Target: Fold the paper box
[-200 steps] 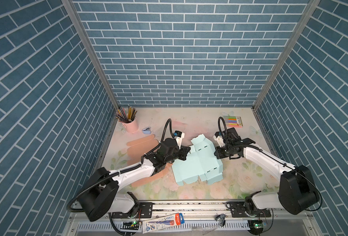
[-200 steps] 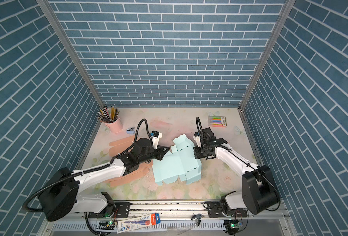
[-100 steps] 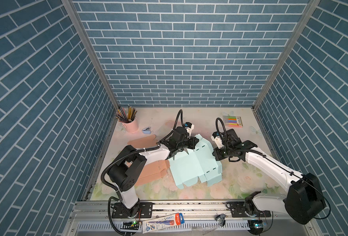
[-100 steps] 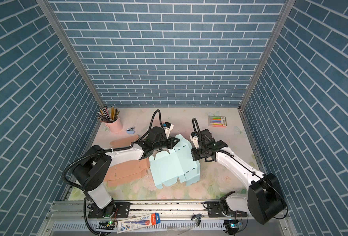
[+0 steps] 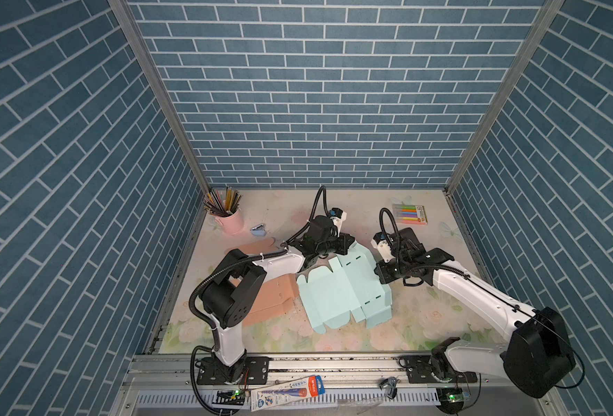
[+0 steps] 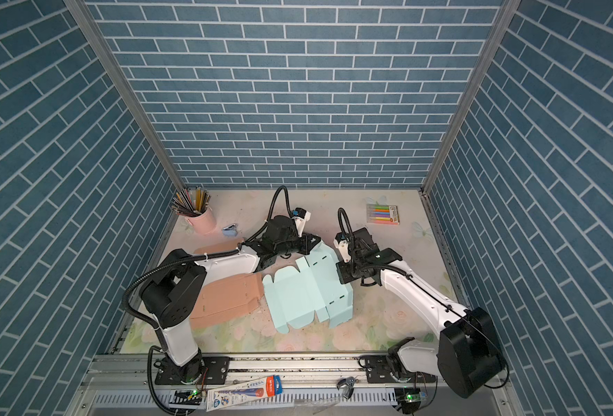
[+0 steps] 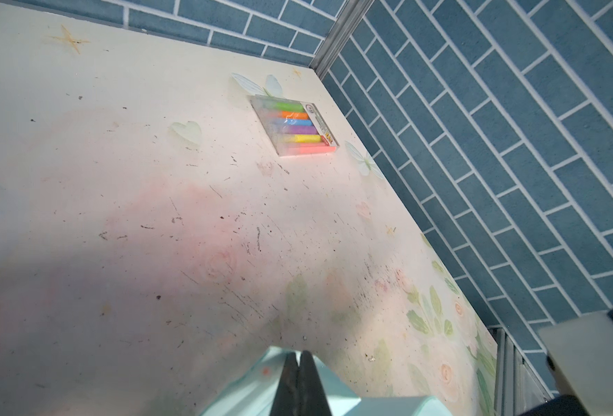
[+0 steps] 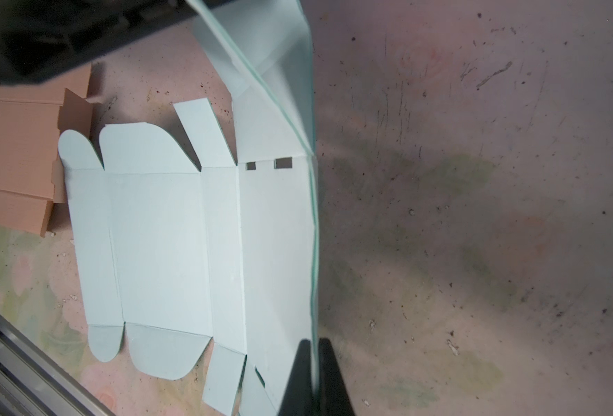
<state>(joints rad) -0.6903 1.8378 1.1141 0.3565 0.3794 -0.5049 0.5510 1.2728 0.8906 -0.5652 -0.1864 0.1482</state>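
Mostly flat, the pale blue paper box (image 5: 344, 293) lay unfolded near the middle of the floral surface (image 5: 423, 324). Its rounded flaps were on the left arm's side, and its panel on the right arm's side was lifted off the surface. In the right wrist view that lifted panel curved up on edge. The right claw (image 8: 314, 346) was clenched on it, the sheet's thin edge running straight between the dark fingers (image 8: 299, 374). The left claw (image 7: 298, 360) was clenched as well, pinching a far flap of the same sheet, with pale blue paper showing on either side of its tips. In both top views it sat at the sheet's far corner.

A brown sheet (image 5: 272, 302), another flat box blank, lay just beside the paper box under the left arm, and one rounded blue flap overlapped its edge. A pink cup (image 5: 230, 221) of pencils stood in the far left corner with a small blue object (image 5: 258, 230) near it. A marker pack (image 5: 410, 214) lay by the far right corner, well apart from the box.
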